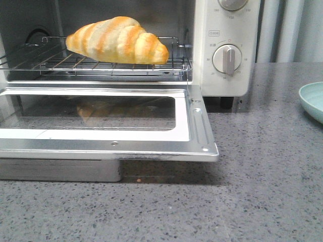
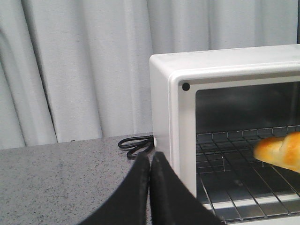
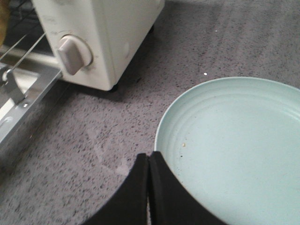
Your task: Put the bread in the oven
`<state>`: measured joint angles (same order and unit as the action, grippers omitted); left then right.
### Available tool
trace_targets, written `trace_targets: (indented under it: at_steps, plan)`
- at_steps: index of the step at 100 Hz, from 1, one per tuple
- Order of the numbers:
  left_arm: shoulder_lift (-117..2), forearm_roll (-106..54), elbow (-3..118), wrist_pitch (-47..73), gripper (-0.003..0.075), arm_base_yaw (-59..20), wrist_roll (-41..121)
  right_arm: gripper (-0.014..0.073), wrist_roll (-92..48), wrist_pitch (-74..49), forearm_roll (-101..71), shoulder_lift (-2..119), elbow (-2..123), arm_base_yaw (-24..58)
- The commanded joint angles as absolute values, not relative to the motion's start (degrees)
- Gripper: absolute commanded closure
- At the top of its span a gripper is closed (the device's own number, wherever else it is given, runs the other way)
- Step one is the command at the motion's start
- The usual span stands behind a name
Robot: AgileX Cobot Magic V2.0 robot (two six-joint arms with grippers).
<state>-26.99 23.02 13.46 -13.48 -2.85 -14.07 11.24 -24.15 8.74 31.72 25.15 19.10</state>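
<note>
The golden-orange striped bread (image 1: 118,40) lies on the wire rack (image 1: 60,63) inside the cream-white oven (image 1: 222,75), whose glass door (image 1: 101,118) is dropped open. One end of the bread shows in the left wrist view (image 2: 281,151). My left gripper (image 2: 150,159) is shut and empty, beside the oven's outer left wall (image 2: 161,112). My right gripper (image 3: 149,159) is shut and empty, above the rim of a pale green plate (image 3: 234,150), to the right of the oven (image 3: 108,37). Neither gripper shows in the front view.
The pale green plate (image 1: 313,101) sits at the right edge of the grey speckled counter (image 1: 262,191). A black cord (image 2: 136,143) lies coiled behind the oven's left side. White curtains (image 2: 84,65) hang behind. The open door juts out over the counter.
</note>
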Motion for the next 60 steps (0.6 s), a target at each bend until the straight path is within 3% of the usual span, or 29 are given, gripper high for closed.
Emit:
trace_targets:
  at_steps: [1,46,60]
  plan:
    - [-27.4,22.5,15.1,-17.9,0.0741,-2.8,-14.1,0.0662,7.0,-14.5,3.2,31.8,24.2,14.3]
    - [-27.4,22.5,15.1,-18.0,0.0741,-2.8,-14.1,0.0662,4.9,-11.8,2.4,16.0,14.6,-4.0]
    - [-27.4,22.5,15.1,-18.0,0.0741,-2.8,-14.1,0.0662,4.9,-9.9,2.4,10.3,10.8,-6.0]
